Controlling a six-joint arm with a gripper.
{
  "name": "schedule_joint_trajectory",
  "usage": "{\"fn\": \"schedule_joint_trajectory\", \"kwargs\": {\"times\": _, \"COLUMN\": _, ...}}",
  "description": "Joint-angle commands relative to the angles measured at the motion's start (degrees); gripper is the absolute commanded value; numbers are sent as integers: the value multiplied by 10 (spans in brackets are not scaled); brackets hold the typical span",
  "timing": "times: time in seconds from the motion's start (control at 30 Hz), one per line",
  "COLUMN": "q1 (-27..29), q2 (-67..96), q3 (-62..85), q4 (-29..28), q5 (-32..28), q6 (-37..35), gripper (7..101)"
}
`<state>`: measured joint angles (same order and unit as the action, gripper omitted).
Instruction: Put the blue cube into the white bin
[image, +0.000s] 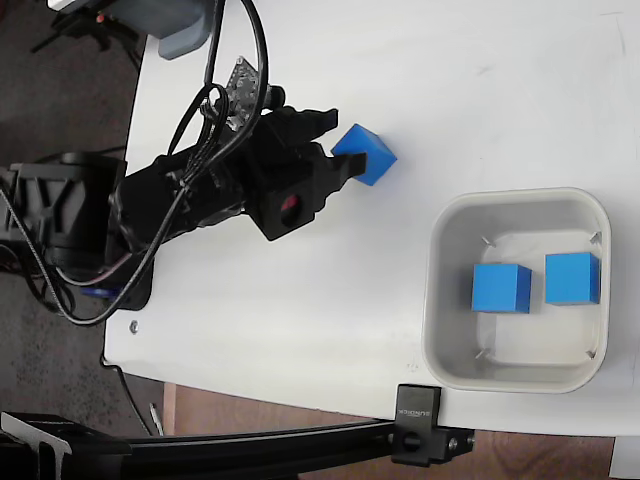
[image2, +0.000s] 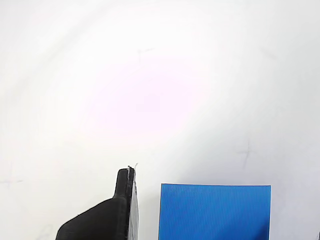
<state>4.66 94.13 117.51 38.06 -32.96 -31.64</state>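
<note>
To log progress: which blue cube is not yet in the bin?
The blue cube at the gripper, on the table; the other two cubes lie inside the white bin.

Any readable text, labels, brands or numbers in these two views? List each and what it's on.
No text can be read.
Black clamp block at the table's lower edge, fixed view: a faint light line of print, too small to read.
Small circuit board on the arm: markings too blurred.
Bright-blue matte cubes, off-white plastic bin, black gripper: no visible text.

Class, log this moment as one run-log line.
gripper: open, around blue cube | cube on table | white bin: two cubes inside
</note>
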Motion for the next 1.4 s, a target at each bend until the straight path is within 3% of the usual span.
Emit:
{"fn": "schedule_joint_trajectory", "kwargs": {"times": 0.03, "q1": 1, "q2": 20, "q3": -4, "q4": -19, "q5": -18, "q6": 4, "gripper": 1000}}
{"fn": "schedule_joint_trajectory", "kwargs": {"times": 1.4, "q1": -16, "q2": -21, "q3": 71, "q4": -165, "q5": -22, "q6": 46, "gripper": 995}}
